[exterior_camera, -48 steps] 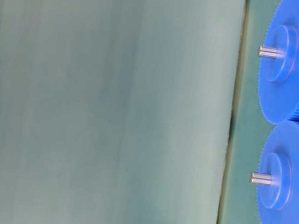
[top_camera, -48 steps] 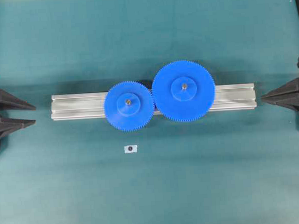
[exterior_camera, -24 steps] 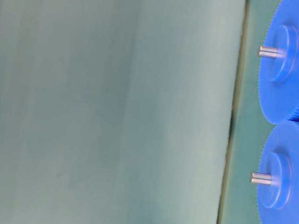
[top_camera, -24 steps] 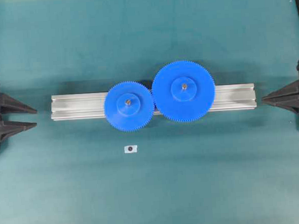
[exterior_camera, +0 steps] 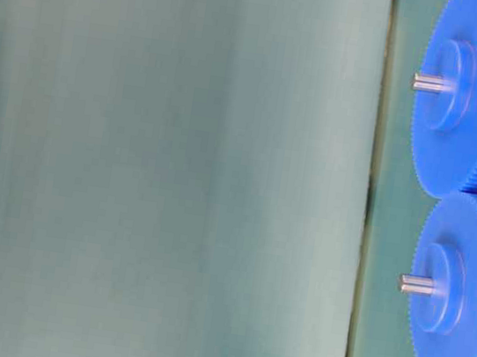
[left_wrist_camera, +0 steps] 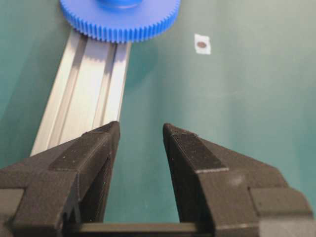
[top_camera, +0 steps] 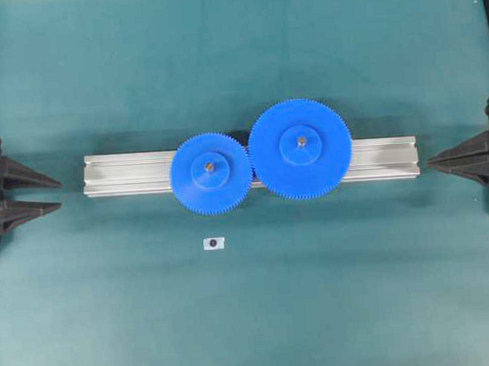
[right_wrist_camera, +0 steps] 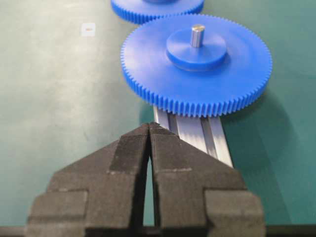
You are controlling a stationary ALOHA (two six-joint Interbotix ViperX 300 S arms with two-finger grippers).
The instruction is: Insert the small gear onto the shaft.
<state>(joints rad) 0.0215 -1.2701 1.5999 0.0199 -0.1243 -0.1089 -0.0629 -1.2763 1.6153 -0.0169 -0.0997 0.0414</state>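
Green mat [top_camera: 253, 315], rail [top_camera: 128, 173] across it; small gear [top_camera: 211, 172] seated on shaft [top_camera: 211, 163], larger gear [top_camera: 300, 149] at 2 o'clock. Left gripper [top_camera: 56, 193] parted, empty; right gripper [top_camera: 431, 162] pinched closed, empty.

A grooved silver rail [top_camera: 376, 158] lies level across the green counter [top_camera: 253, 315]. A large blue gear [top_camera: 300, 149] sits on it — a grey pin [right_wrist_camera: 197, 35] standing through its hub. A white tag [top_camera: 213, 244] with a dark dot lies apart, below the rail.

Matt blue plastic small gear [top_camera: 211, 172], brushed-metal rail [top_camera: 128, 173]
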